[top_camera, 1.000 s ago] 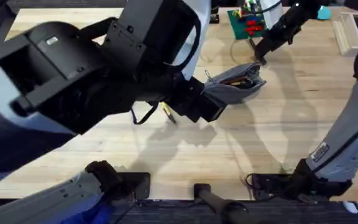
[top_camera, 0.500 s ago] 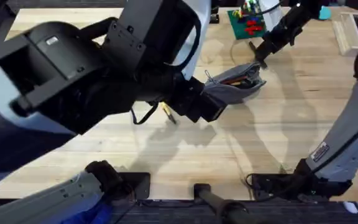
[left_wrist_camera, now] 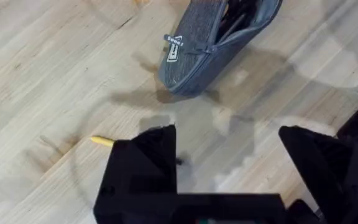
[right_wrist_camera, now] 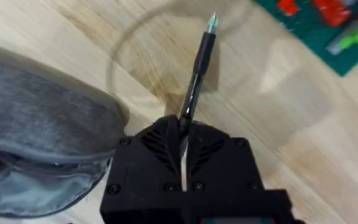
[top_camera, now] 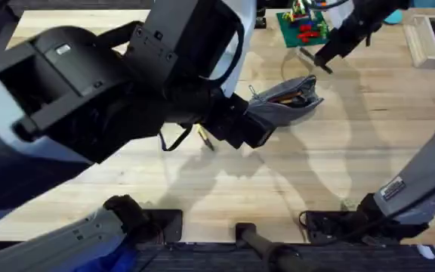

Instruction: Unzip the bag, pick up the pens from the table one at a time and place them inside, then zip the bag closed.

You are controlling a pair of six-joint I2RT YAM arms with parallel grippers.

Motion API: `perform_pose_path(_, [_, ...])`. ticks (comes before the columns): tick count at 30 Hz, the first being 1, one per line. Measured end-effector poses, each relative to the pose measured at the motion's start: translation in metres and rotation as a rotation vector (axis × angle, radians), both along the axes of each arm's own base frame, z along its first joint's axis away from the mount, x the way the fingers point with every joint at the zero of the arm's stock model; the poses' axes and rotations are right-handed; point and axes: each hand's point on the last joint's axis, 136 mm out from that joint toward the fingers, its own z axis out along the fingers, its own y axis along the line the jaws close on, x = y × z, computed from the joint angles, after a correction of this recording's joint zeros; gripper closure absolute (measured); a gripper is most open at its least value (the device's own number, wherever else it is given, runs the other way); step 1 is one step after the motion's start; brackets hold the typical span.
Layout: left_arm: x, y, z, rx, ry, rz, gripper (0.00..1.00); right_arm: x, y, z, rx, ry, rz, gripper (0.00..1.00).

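Overhead, saw the bag [top_camera: 289, 100] lying on the table [top_camera: 353, 166] a little right of centre, zipper run open along its top and dark contents showing in the mouth. Found its near left end just beside the left gripper [left_wrist_camera: 229, 158], no contact visible. Noted that gripper's black fingers [left_wrist_camera: 148, 155] spread wide apart with nothing between them, bare wood in the gap. Made out a zipper pull [left_wrist_camera: 174, 46] with a small tag hanging at the pouch's near end in the left wrist view. Spotted the yellow-tan pen [top_camera: 205, 138] flat on the boards to the left of the bag, partly hidden under the big dark left arm; saw one yellow end of it poking out beside a finger in the left wrist view.

Farther right, found the right gripper [top_camera: 325, 62] up beyond the bag's far right end, between the pouch and the green brick plate [top_camera: 304, 26]. Saw its fingers pressed together on the black pen [right_wrist_camera: 197, 68], the barrel sticking out past the fingertips and ending in a pale tip. Could not tell whether the pen's tip touched the wood. Noted grey fabric of the pouch close beside that gripper in the right wrist view.
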Motion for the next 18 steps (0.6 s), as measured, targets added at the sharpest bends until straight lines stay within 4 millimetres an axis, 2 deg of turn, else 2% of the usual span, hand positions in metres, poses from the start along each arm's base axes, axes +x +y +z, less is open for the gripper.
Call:
perform_pose_path(5, [0.000,0.000,0.000,0.000,0.000,0.000,0.006,-0.004,0.005,0.027,0.020,-0.050,0.020,0.967])
perform_pose_path(10, [0.000,0.000,0.000,0.000,0.000,0.000,0.006,-0.021,0.014,0.050,0.060,-0.055,0.087,0.966])
perform_pose_path(11, [0.000,0.000,0.000,0.000,0.000,0.000,0.006,-0.032,0.020,0.069,0.083,-0.082,0.140,0.967])
perform_pose_path(18, [0.000,0.000,0.000,0.000,0.000,0.000,0.005,-0.068,0.036,0.130,0.133,-0.194,0.282,0.967])
